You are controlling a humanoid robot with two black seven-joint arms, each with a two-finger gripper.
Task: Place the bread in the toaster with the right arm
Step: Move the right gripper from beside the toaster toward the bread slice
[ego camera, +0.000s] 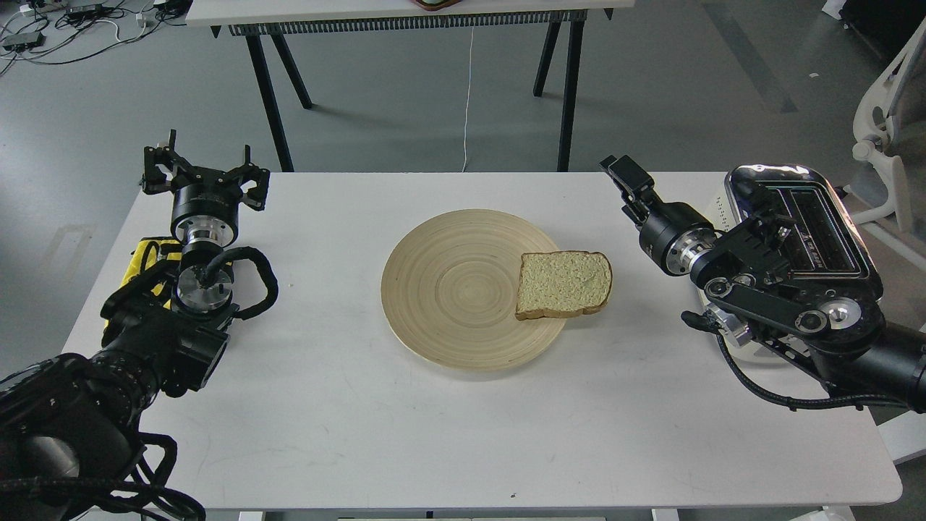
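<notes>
One bread slice point(564, 284) flat on right rim of the single wooden plate point(448, 289), mid-table, overhanging it slightly toward the right edge; well apart from right gripper point(625, 181), up near the far-right corner, seen edge-on, open or closed not discernible. One toaster point(803, 224) at right edge behind right arm point(781, 304), two slots up, nothing in them. Left gripper point(204, 174) near far-left corner, fingers spread, holding nothing.

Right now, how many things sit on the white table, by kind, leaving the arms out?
Bread slice: 1
Wooden plate: 1
Toaster: 1
Yellow-and-black object: 1
Total: 4
</notes>
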